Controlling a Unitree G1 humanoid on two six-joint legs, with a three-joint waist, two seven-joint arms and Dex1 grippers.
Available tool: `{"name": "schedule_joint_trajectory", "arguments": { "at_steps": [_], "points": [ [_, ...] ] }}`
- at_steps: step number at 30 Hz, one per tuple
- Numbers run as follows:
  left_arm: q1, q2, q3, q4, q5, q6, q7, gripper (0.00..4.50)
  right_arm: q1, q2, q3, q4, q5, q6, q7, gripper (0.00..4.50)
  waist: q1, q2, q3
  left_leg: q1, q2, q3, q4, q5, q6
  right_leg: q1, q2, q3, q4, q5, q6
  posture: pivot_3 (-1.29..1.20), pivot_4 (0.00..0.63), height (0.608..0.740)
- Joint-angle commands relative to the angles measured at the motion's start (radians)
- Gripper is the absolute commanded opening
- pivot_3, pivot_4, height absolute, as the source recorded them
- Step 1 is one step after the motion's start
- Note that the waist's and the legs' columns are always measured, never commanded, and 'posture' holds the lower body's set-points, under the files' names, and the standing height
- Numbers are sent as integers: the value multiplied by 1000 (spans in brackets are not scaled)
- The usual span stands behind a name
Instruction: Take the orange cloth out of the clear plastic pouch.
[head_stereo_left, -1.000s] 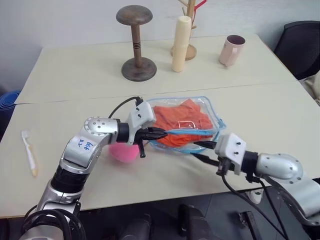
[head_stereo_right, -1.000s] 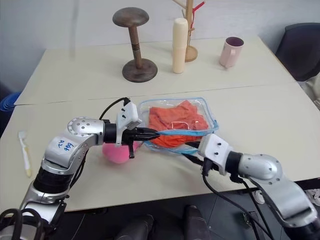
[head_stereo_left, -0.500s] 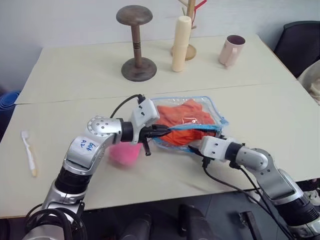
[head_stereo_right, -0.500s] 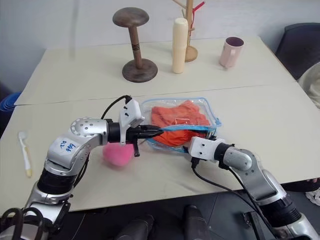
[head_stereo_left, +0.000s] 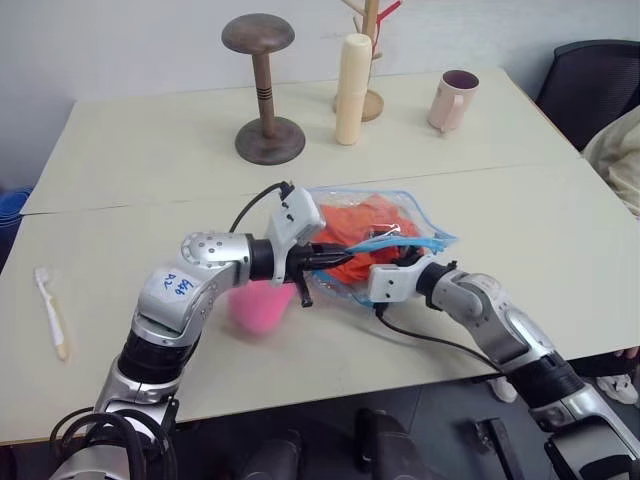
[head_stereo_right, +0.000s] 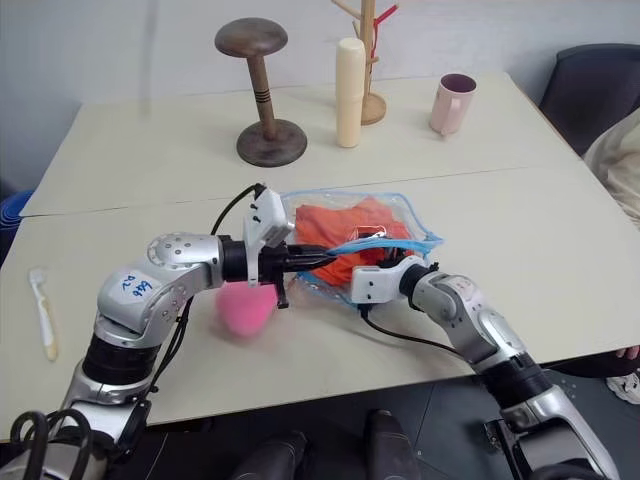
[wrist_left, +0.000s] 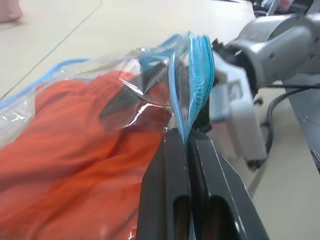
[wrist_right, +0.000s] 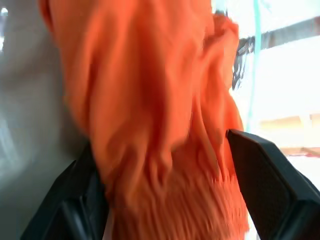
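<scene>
the desk (head_stereo_left: 560, 230) lies broad and bare on the right. mid-desk, the clear plastic pouch (head_stereo_left: 420, 215) is lifted by its blue zipper edge, on which the left gripper (wrist_left: 189, 145) has its jaws clenched. the right gripper (wrist_right: 165, 165) is inside the mouth, jaws spread around the orange cloth (wrist_right: 150, 100), not yet gripping. next, i'd guess: close, then draw back toward the near edge. a pink pom-pom (head_stereo_left: 262, 305) sits just below the left wrist.

The orange cloth (wrist_right: 150, 110) is right up close, soft and wrinkly. The right gripper (wrist_right: 165, 200) has its two black fingers (wrist_right: 265, 185) wide apart, one on each side of the cloth. A thin blue pouch edge (wrist_right: 257, 60) runs beside the cloth.
</scene>
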Motion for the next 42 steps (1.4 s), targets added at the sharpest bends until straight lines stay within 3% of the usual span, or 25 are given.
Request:
{"name": "schedule_joint_trajectory", "arguments": {
  "at_steps": [1,8,15,19,22,27,32,36,42],
  "points": [
    [-16,-14,28,-7,-32,3,18,0,11,16,31,59,-27,-18,7,2265,0,0,0,0,0,0,0,0,0,0,0,0,0,0,0,0,150,740],
    [-43,-88,69,48,-53,44,111,0,47,-21,9,-51,-2,-40,81,13,4,0,0,0,0,0,0,0,0,0,0,0,0,0,0,0,150,740],
    [-40,-108,33,126,8,9,180,0,118,-118,-77,-294,37,-59,175,5,3,0,0,-1,-1,0,0,0,0,-1,0,-1,-1,0,0,0,150,740],
    [24,0,-125,149,167,-210,117,0,195,-145,-216,-472,200,9,216,5,3,0,0,-1,0,0,-1,0,-1,-1,0,0,-1,0,0,0,150,740],
    [47,23,-154,164,209,-265,111,0,263,-214,-288,-578,308,-16,297,5,5,0,0,-1,1,0,-1,0,-1,-1,1,1,-1,0,0,0,150,740],
    [36,34,-111,203,225,-285,120,0,640,-470,-485,-632,428,-229,489,5,34,-1,0,-2,0,-3,-2,0,0,0,0,1,-4,0,0,0,150,740],
    [54,106,-107,116,186,-266,11,0,855,-515,-734,-431,318,-395,459,5,28,-1,1,-1,-1,1,-1,0,0,0,1,1,-5,1,1,0,150,740],
    [107,187,-136,5,135,-266,-129,0,745,-511,-789,-130,172,-329,267,5,21,-1,1,2,0,4,-4,0,0,1,1,2,-4,1,1,0,150,740],
    [103,227,-190,-7,176,-295,-190,0,469,-435,-645,115,130,-172,137,5,7,0,1,2,1,5,-5,0,1,0,1,4,-4,1,0,0,150,740]
  ]
}}
